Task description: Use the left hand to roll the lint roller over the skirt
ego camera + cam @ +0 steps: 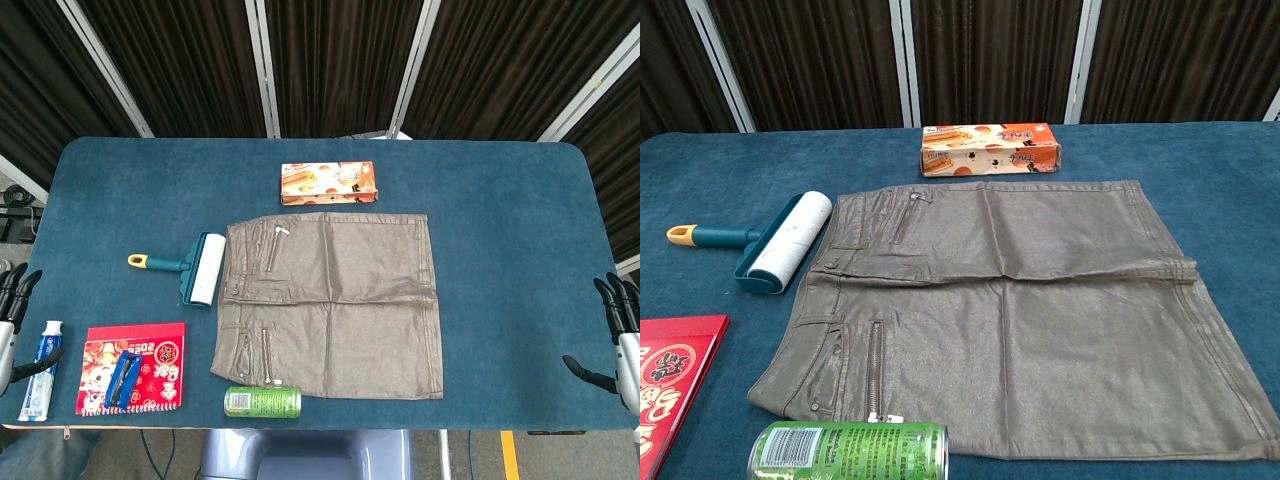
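A grey-brown skirt lies flat in the middle of the blue table, its waistband to the left; in the chest view the skirt fills most of the frame. Just left of the waistband lies the lint roller, with a white roll, teal frame and yellow-tipped handle pointing left. The chest view shows the lint roller just short of the skirt's edge. My left hand hangs at the table's left edge, fingers apart, holding nothing. My right hand is at the right edge, also holding nothing.
An orange snack box sits behind the skirt. A green can lies on its side at the skirt's front edge. A red booklet with a blue clip and a toothpaste tube lie at the front left.
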Motion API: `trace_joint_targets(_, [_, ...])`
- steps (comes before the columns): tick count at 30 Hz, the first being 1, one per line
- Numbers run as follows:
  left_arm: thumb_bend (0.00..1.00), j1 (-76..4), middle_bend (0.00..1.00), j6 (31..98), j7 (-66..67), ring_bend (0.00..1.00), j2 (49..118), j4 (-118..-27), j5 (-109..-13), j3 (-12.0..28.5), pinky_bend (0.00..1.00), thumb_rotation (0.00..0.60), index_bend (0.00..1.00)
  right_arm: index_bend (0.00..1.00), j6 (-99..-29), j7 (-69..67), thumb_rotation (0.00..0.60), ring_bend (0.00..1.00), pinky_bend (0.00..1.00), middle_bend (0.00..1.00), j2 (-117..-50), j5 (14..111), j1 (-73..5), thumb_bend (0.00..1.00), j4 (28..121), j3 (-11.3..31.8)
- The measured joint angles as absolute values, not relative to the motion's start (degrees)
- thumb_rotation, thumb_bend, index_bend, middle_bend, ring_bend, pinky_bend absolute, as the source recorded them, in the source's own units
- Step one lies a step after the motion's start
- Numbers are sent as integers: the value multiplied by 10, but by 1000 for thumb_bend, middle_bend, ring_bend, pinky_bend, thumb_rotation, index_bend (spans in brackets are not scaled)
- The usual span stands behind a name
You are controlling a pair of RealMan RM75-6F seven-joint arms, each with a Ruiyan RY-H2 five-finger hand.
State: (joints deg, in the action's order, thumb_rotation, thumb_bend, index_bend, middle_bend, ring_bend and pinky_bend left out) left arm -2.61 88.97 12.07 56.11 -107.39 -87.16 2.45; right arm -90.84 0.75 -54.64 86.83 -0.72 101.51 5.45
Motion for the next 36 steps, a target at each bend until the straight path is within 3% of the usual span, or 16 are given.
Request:
trace_joint_targets(11, [0,-47,0,859,130,0,582,-1047,-864,31,0,600,0,0,-905,3,600,0,0,0,-545,866,-7,0,1014,54])
trace_joint_targets(13, [51,-61,0,841,125,0,594,-1030,-859,38,0,600,0,0,-898,2,600,0,0,0,-545,862,-9,0,1014,54])
trace_joint_targets(16, [207,-96,0,793,112,0,622,-986,-846,52,0,600,0,0,-883,-1,600,0,0,0,-544,853,-15,0,1013,55])
trace_joint_targets(24, [279,-217,2,620,101,0,730,-836,-783,89,6,600,8,0,-857,2,600,0,0,0,-549,813,-27,0,1004,66])
trace_joint_targets(36, [389,-308,73,531,71,60,896,-615,-740,108,134,600,67,0,-818,18,600,0,0,0,-558,752,-41,0,987,80])
